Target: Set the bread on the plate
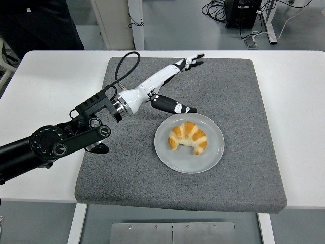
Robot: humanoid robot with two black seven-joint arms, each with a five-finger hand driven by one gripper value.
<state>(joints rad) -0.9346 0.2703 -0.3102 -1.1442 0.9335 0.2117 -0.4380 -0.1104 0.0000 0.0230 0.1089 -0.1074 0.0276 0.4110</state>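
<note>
A golden croissant (188, 137) lies on a light grey round plate (212, 155) in the middle of the grey mat. My left arm reaches in from the left edge over the mat. Its hand (177, 84) is above and behind the plate, palm open, fingers (194, 61) stretched toward the far edge of the mat and the thumb (173, 105) pointing right just above the plate's far rim. It holds nothing and does not touch the croissant. My right arm is out of view.
The dark grey mat (127, 173) covers the centre of the white table (45, 81). A person in dark clothing (40, 23) stands at the far left behind the table. Cables and a black box (244, 12) lie on the floor beyond.
</note>
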